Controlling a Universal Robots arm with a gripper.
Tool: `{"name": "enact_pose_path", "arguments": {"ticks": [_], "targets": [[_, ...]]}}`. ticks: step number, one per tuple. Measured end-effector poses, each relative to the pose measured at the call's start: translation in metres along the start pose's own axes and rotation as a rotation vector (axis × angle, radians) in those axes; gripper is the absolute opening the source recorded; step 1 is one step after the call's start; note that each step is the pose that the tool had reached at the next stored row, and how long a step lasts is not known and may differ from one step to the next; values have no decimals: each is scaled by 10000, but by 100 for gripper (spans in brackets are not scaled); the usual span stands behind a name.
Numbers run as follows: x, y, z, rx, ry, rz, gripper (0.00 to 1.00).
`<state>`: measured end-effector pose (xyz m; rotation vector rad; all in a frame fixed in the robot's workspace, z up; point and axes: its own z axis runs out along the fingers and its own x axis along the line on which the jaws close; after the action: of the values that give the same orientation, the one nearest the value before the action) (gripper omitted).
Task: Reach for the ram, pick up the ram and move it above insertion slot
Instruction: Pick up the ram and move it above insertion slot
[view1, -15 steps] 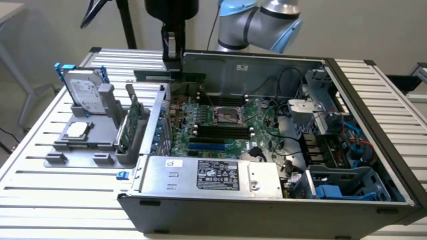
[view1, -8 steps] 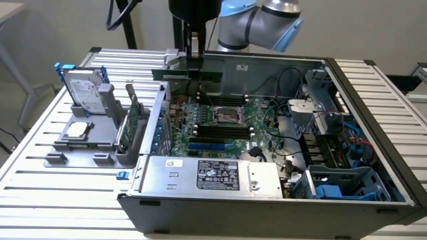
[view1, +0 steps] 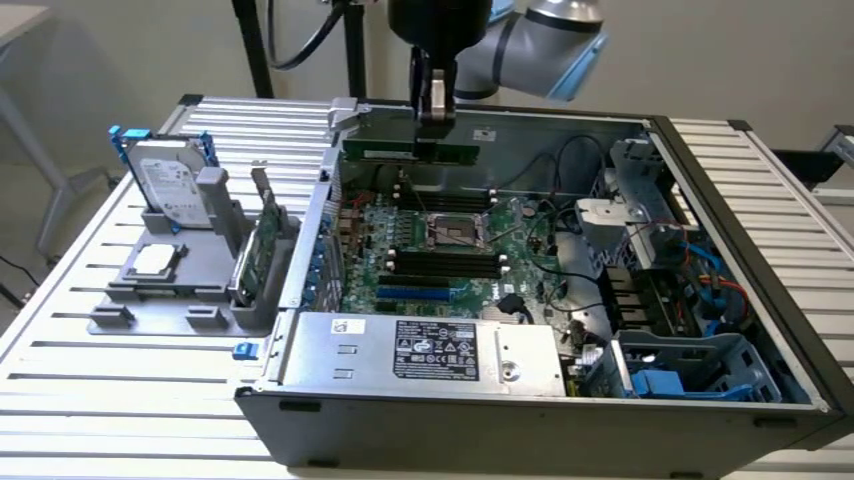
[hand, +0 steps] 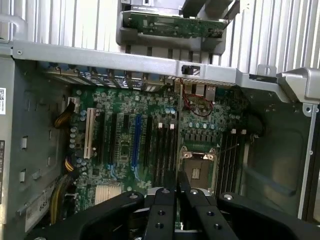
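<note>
The ram (view1: 454, 154), a thin green stick, hangs level under my gripper (view1: 434, 125), which is shut on its top edge. It hovers over the far end of the open computer case (view1: 534, 420), above the motherboard (view1: 441, 225). The black memory slots (view1: 447, 265) lie lower on the board, nearer the power supply. In the wrist view my black fingers (hand: 162, 205) press together around a thin edge, and the gripper (hand: 176, 192) looks down on the long slots (hand: 162, 150) beside the CPU socket (hand: 199, 167).
A grey holder (view1: 160, 300) at the exterior view's left carries a hard drive (view1: 167, 180), a chip (view1: 154, 260) and the larger green expansion card (view1: 260, 240). Cables and drive cages (view1: 654, 290) crowd the case's right side. The power supply (view1: 427, 350) sits at the near end.
</note>
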<state>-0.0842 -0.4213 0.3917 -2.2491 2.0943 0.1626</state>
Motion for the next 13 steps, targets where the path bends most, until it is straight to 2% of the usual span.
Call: {"name": "enact_pose_path", "arguments": {"ticks": [3,8,13], "targets": [[-51,-62,34,3,-47,-1,13],[-126,-138,83,15,-216,-7,13],[-203,-259,139,19,-259,-8,13]]}}
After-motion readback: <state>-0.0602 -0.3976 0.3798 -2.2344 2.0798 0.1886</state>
